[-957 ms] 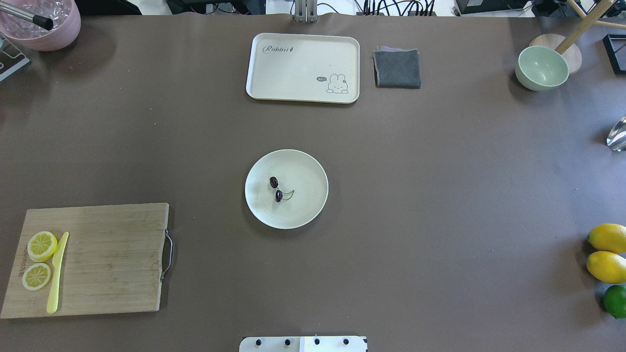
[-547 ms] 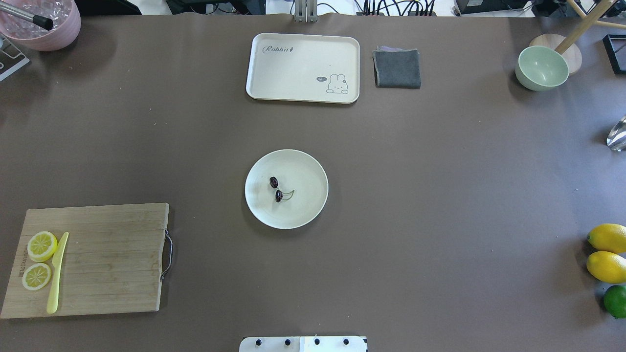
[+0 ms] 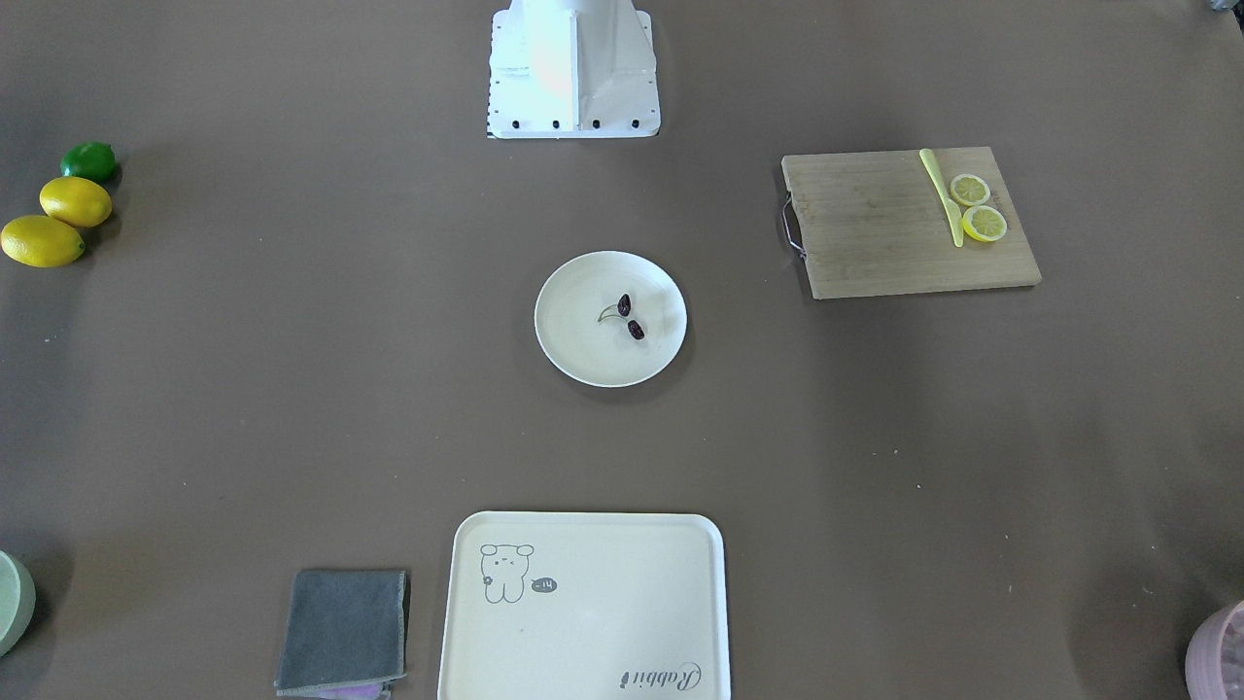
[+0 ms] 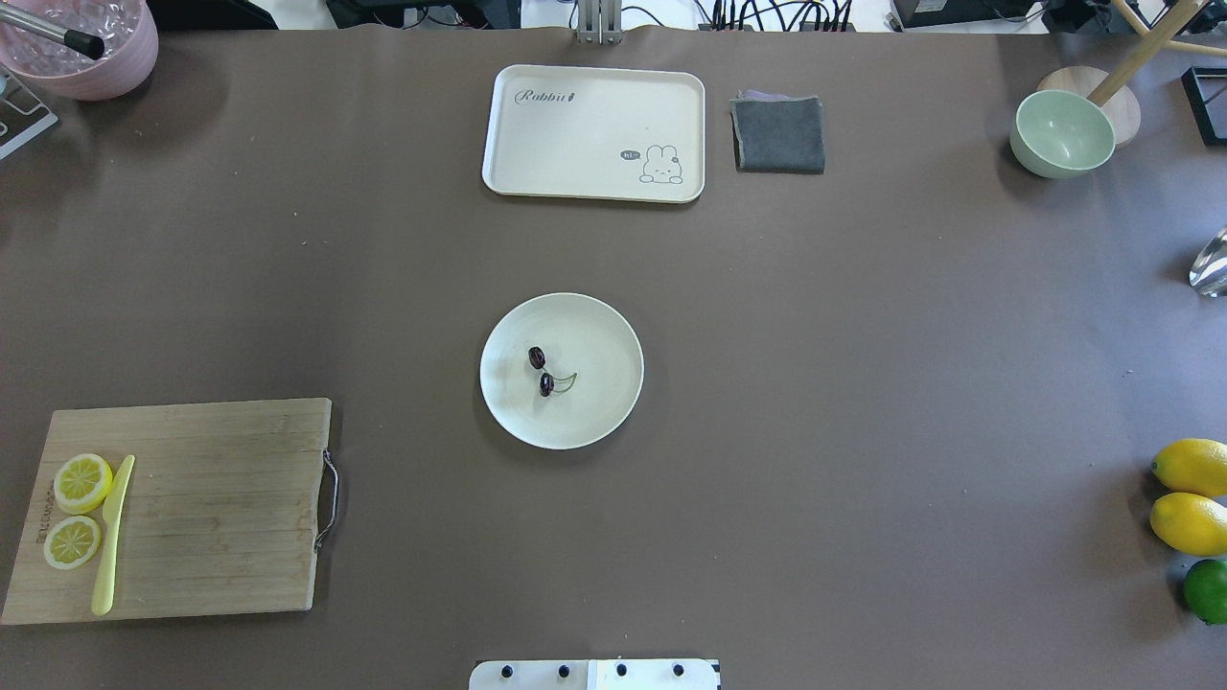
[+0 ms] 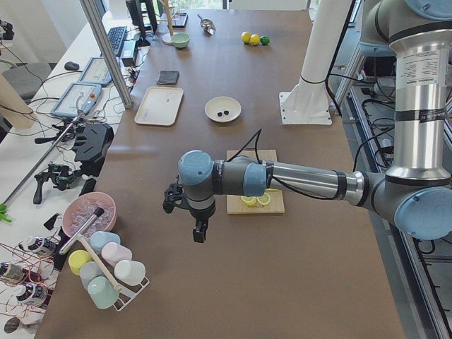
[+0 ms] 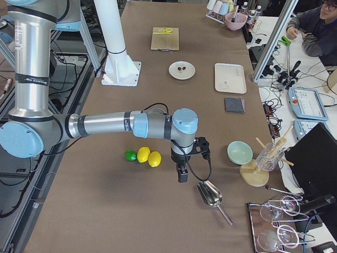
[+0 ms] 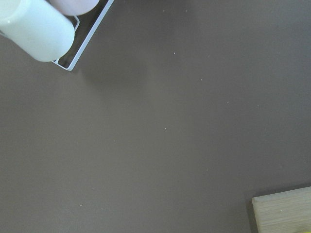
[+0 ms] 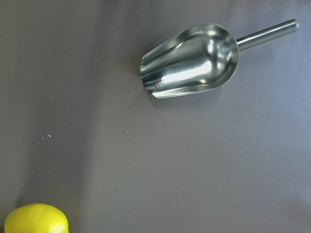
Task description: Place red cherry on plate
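Observation:
The red cherry point(image 4: 545, 384), a pair of dark maroon fruits on thin green stems, lies inside the round cream plate point(image 4: 599, 345) at the table's middle. The front-facing view shows the same cherry point(image 3: 635, 331) on the plate point(image 3: 573, 331). Neither gripper is near it. My left gripper point(image 5: 200, 233) shows only in the exterior left view, hanging over bare table near the cup rack. My right gripper point(image 6: 182, 176) shows only in the exterior right view, hanging beside the lemons. I cannot tell whether either one is open or shut.
A wooden cutting board point(image 4: 211, 508) with two lemon slices point(image 4: 81, 482) and a yellow knife point(image 4: 112, 532) sits front left. A cream tray point(image 4: 594, 115) and grey cloth point(image 4: 778, 134) lie at the back. Green bowl point(image 4: 1062, 132), lemons point(image 4: 1191, 467), lime point(image 4: 1206, 589) and metal scoop point(image 8: 192, 60) are at the right.

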{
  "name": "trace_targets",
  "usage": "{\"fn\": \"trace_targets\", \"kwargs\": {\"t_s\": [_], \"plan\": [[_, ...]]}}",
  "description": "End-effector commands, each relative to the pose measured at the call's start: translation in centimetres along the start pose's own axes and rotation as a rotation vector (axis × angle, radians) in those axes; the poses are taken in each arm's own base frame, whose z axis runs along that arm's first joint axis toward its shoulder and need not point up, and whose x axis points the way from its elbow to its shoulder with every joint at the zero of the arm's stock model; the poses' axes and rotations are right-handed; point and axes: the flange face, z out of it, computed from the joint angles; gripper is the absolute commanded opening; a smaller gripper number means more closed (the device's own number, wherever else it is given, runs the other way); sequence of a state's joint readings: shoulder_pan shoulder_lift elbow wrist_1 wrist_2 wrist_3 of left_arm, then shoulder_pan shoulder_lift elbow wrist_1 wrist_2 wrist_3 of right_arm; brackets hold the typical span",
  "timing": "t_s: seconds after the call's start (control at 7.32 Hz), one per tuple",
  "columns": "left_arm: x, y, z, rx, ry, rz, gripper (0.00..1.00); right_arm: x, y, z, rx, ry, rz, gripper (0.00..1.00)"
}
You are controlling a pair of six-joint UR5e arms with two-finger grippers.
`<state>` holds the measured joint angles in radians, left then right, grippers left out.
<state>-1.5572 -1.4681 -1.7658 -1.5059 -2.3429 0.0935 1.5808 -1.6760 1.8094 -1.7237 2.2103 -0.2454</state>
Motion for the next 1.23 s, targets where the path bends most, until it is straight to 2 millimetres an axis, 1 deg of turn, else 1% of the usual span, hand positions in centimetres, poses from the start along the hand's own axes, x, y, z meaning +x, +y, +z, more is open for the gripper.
{"fn": "trace_targets", "kwargs": {"t_s": [0.0,0.14,0.27,0.41,0.68,1.09], "plan": [[-0.8,1.4,0.6,0.006,0.003,-0.008,0.98,0.0,0.0,0.0,0.0,0.0,-0.001,1.0],[-1.1,1.5,1.0,-0.001,0.025,-0.02,0.98,-0.1,-0.1,-0.1,0.003,0.001,-0.003,1.0],[-1.3,1.5,0.9,0.004,0.031,-0.018,0.98,-0.1,-0.1,-0.1,0.003,0.001,-0.003,1.0],[-1.7,1.8,0.5,0.01,0.015,-0.026,0.98,-0.1,-0.2,-0.2,0.004,0.001,-0.004,1.0],[-1.4,1.7,0.1,0.019,0.011,-0.015,0.98,-0.2,-0.3,-0.3,0.006,0.001,-0.006,1.0],[-1.7,1.8,-0.4,0.03,0.009,-0.022,0.98,-0.3,-0.4,-0.5,0.012,0.003,-0.01,1.0]]}}
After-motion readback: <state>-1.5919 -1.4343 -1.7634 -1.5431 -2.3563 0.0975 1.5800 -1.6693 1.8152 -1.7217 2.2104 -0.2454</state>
